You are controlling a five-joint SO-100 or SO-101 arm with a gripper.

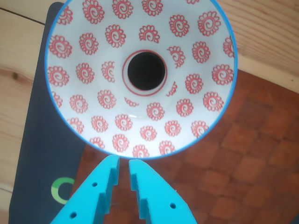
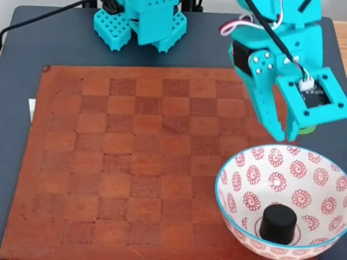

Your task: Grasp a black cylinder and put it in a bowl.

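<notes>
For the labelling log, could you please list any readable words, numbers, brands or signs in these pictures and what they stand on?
No readable text in either view.
A green ring mark, partly cut off, stands on the dark mat in the wrist view: a sign, no letters.
The bowl carries only red flower patterns.
The gripper's small circuit board shows nothing legible.

Your turquoise gripper [image 2: 284, 134] hangs at the right of the fixed view, fingers [image 1: 140, 179] pointing down, nearly closed with a narrow gap, holding nothing.
</notes>
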